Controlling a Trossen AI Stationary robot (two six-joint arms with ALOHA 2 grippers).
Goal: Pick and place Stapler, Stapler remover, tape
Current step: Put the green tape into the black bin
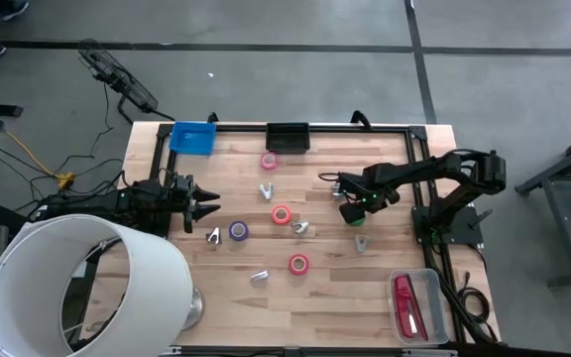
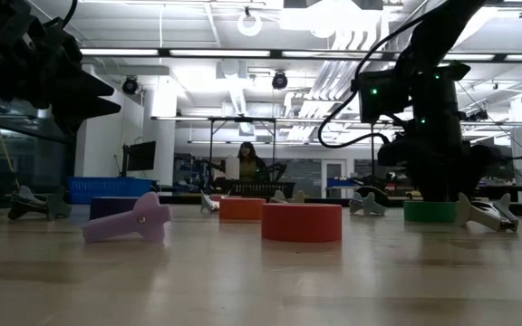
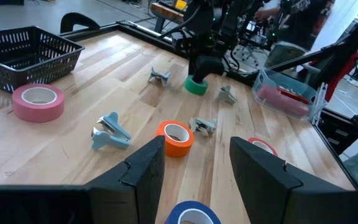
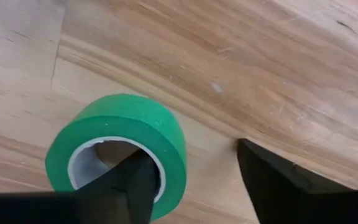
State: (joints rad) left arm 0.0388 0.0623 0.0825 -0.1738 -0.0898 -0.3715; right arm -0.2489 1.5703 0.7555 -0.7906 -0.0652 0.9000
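Green tape, a small glossy ring (image 4: 117, 146), sat right under my right gripper (image 4: 194, 180), whose dark fingers stood spread, one inside the ring's hole and one outside its wall, not yet closed on it. My long red stapler (image 1: 406, 302) already lay in the clear plastic bin (image 1: 440, 322) at the table's corner, so I judged that part done; the pink (image 1: 269, 161), red (image 1: 281, 214), purple (image 1: 238, 231) and other rolls and the silvery claw-shaped staple removers (image 1: 300, 227) were left. My left gripper (image 1: 206, 206) waited open at the table's left side. The overhead and left wrist views showed the stapler in its bin; only the right wrist showed the finger inside the ring.
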